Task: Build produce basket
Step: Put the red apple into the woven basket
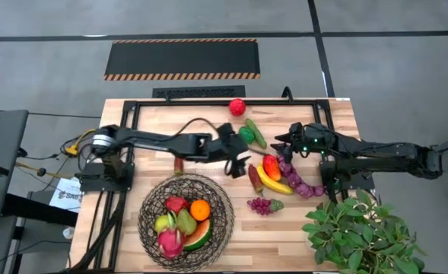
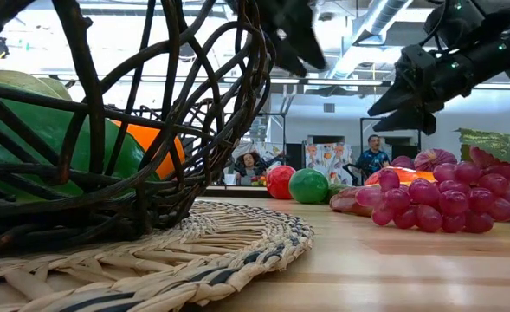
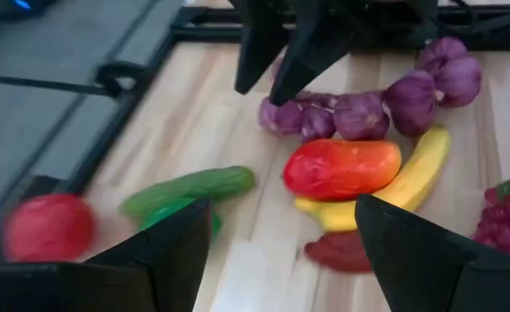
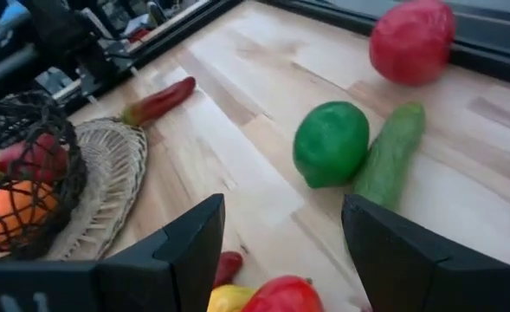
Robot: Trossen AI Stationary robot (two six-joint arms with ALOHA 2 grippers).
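The dark wire basket [image 1: 185,219] stands on a woven mat [image 2: 229,238] near the table's front edge. It holds an orange [image 1: 200,208], a watermelon slice, a pink dragonfruit and other fruit. My left gripper [image 3: 280,217] hangs open above the loose produce at mid-table: a red-orange fruit [image 3: 341,167], a banana [image 3: 410,178], a dark red chili [image 3: 341,251]. A cucumber [image 3: 190,189] and a red ball [image 3: 47,227] lie beyond. My right gripper [image 4: 280,217] hovers open by a green lime [image 4: 331,143] and the cucumber [image 4: 391,154].
A string of purple bulbs [image 1: 300,181] and purple grapes [image 1: 262,204] lie right of the basket. A second red chili [image 4: 159,100] lies on the wood beside the basket's far side. A leafy green plant [image 1: 360,236] fills the near right corner. A black frame [image 1: 208,101] edges the table's far side.
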